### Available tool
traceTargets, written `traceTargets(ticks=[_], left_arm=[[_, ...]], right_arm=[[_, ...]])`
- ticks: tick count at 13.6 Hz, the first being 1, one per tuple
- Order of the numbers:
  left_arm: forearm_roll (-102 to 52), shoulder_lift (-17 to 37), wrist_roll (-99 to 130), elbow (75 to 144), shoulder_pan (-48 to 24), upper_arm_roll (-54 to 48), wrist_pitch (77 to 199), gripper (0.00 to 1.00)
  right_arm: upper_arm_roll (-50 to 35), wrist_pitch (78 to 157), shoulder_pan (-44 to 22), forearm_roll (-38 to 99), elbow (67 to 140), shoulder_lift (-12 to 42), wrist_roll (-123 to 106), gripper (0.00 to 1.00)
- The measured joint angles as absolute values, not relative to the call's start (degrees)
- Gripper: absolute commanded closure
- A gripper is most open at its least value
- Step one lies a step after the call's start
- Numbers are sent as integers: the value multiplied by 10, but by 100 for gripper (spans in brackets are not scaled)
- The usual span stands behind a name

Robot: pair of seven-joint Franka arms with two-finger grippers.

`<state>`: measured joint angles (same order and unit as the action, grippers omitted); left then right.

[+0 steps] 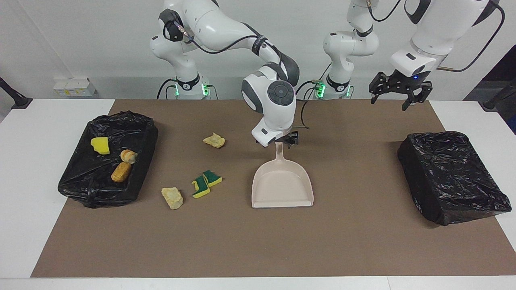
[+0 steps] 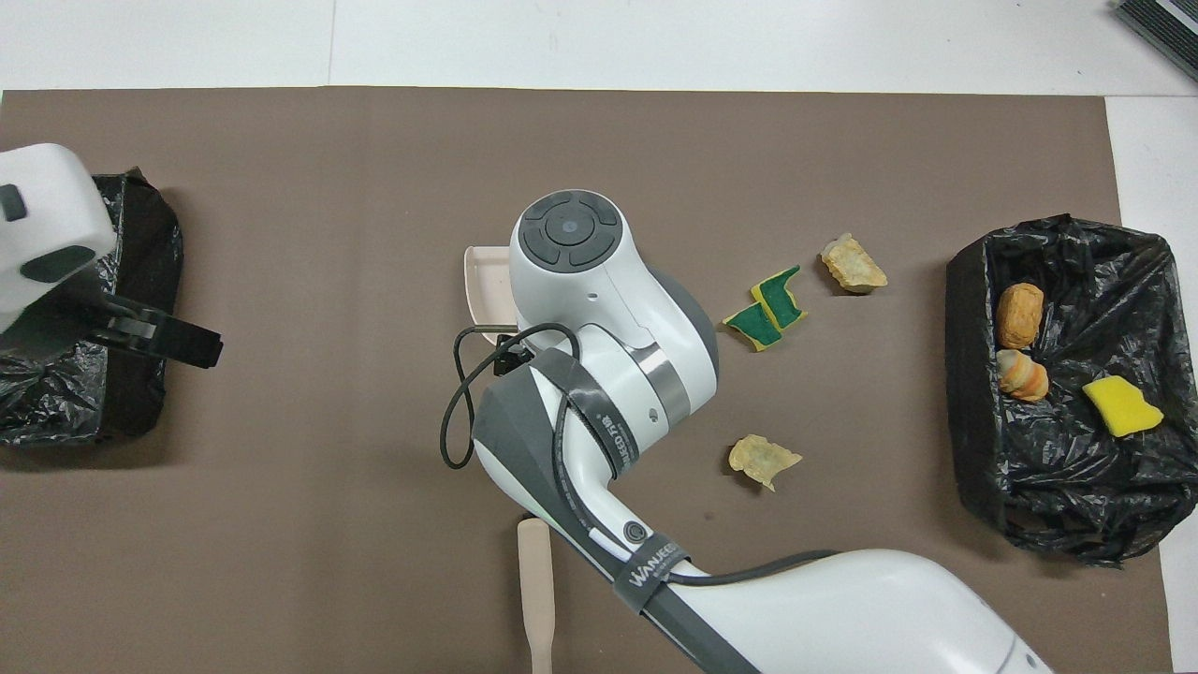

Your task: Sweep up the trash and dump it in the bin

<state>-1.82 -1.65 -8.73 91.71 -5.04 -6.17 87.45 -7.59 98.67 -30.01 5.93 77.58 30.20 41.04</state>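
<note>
Clock read on overhead view, 12 = away from robots.

- Beige handle [image 2: 535,580], likely brush, lies nearest robots, long axis 6–12.
- Right claw [image 1: 287,140] at tip of dustpan [image 1: 282,185] handle; released or clenched: cannot tell.
- Dustpan long axis 6–12, handle at 6, mouth facing 12, not toward trash.
- Loose trash lies off the claw, on mat: tan scrap [image 1: 214,140] at 4, green-yellow pair [image 1: 206,183] at 3, beige scrap [image 1: 172,197] between 2 and 3.
- Three scraps [image 1: 121,172] already in bin [image 1: 147,145], farther out at 3.
- Right arm nearer the trash.
- Left claw [image 1: 397,94] released, empty, moves in over mat at 9.
</note>
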Motion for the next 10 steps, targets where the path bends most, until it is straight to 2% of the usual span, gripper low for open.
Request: traceTargets(ticks=[3, 7, 10], left_arm=[[-18, -22, 2, 988, -52, -131, 953, 0], [-18, -16, 126, 1087, -56, -210, 1099, 0], [-18, 32, 217, 1122, -57, -261, 1179, 0]], right_arm=[[-78, 999, -312, 105, 878, 226, 410, 0], [-79, 1146, -355, 122, 1128, 72, 410, 0], [-80, 1253, -399, 124, 1293, -28, 440, 0]])
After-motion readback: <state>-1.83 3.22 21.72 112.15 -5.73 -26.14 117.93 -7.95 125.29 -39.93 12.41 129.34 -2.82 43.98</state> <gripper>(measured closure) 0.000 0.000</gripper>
